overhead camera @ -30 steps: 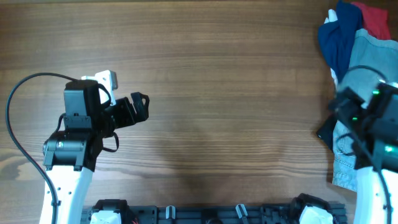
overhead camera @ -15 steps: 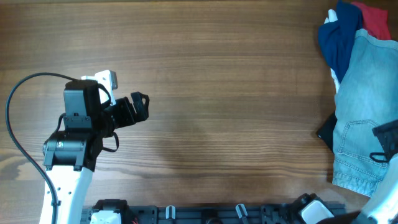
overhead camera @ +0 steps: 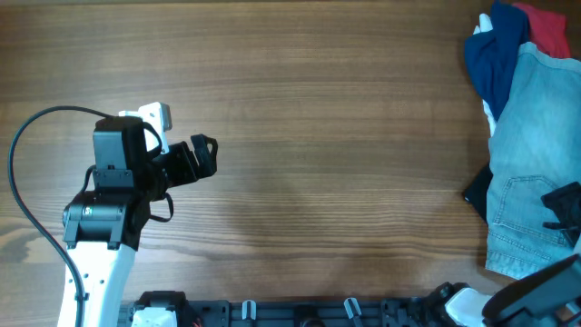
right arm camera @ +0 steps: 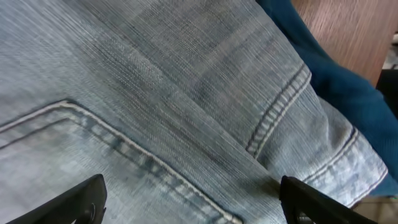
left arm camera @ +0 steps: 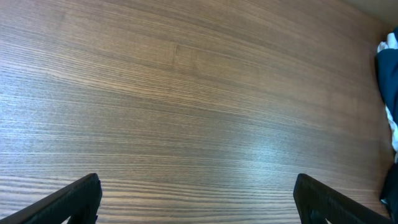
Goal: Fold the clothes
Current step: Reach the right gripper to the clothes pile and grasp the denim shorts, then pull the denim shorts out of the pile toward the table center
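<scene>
Faded light-blue denim shorts (overhead camera: 531,154): unfolded at the right edge of the wooden desk (overhead camera: 345,136), beside navy and red garments (overhead camera: 497,50); right gripper (right arm camera: 194,202) spread wide over a back pocket (right arm camera: 62,165), contact unclear, presumably to grasp; left gripper (left arm camera: 198,199) open, idle.

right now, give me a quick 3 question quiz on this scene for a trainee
1. True or false: the left hand is open over bare wooden table, holding nothing.
2. Where do the denim shorts lie? A) table centre B) right edge C) left edge
3. Fill in: the right hand is above the shorts' stitched back ____.
Key: 1 true; 2 B; 3 pocket
</scene>
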`<state>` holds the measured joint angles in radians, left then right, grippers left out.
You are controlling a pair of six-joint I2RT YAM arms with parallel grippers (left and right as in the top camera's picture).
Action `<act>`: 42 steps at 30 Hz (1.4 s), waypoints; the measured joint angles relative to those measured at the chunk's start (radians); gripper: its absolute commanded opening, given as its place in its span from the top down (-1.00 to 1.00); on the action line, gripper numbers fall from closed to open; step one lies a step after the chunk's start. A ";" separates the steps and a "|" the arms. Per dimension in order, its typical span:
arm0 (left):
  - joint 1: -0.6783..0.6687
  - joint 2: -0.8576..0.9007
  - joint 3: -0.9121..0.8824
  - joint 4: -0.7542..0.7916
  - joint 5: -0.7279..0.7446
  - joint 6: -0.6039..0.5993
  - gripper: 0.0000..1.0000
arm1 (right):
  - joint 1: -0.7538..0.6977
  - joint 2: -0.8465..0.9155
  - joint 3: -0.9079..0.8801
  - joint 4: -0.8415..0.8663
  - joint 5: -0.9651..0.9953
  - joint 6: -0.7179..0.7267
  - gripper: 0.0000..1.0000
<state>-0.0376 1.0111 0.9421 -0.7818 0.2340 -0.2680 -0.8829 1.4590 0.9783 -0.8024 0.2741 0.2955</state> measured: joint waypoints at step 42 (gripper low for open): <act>0.000 0.000 0.000 0.007 0.000 0.000 -0.95 | 0.013 -0.081 0.034 0.122 -0.422 -0.274 0.91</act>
<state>-0.0376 1.0111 0.9421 -0.7750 0.2340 -0.2684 -0.8700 1.3781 1.0119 -0.6804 -0.1474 0.0212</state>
